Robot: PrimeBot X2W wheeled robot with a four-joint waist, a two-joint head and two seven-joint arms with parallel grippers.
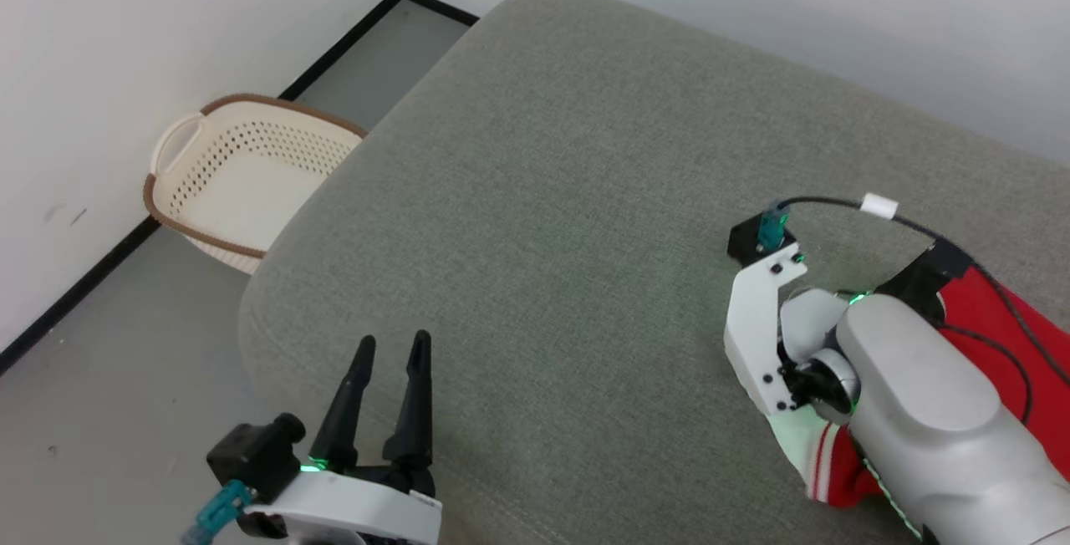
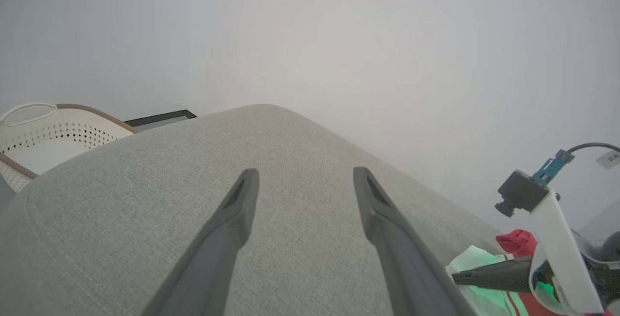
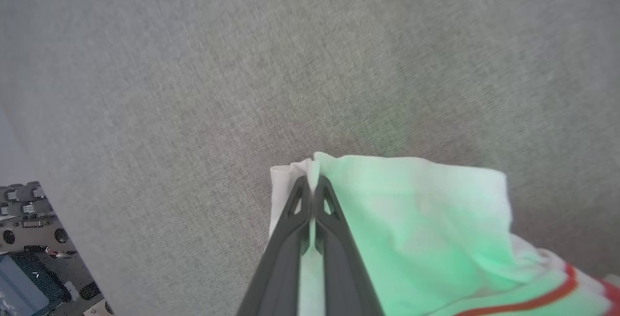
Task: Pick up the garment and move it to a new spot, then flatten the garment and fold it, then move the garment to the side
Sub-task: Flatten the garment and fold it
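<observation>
Red garment [image 1: 995, 311] in right end effector [image 3: 314, 183]

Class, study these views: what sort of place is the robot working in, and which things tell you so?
Probably a room set up like a home: a grey upholstered cushion, a cream perforated basket on the floor by a white wall, and a red garment on the cushion.

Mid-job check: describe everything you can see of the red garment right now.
The garment is soft bright red fabric with a white sleeve end crossed by red stripes. It lies bunched on the grey cushion at the robot's right, partly hidden under the right arm. The right gripper has its fingers shut on a fold of the white sleeve end. Green light tints the white cloth.
</observation>
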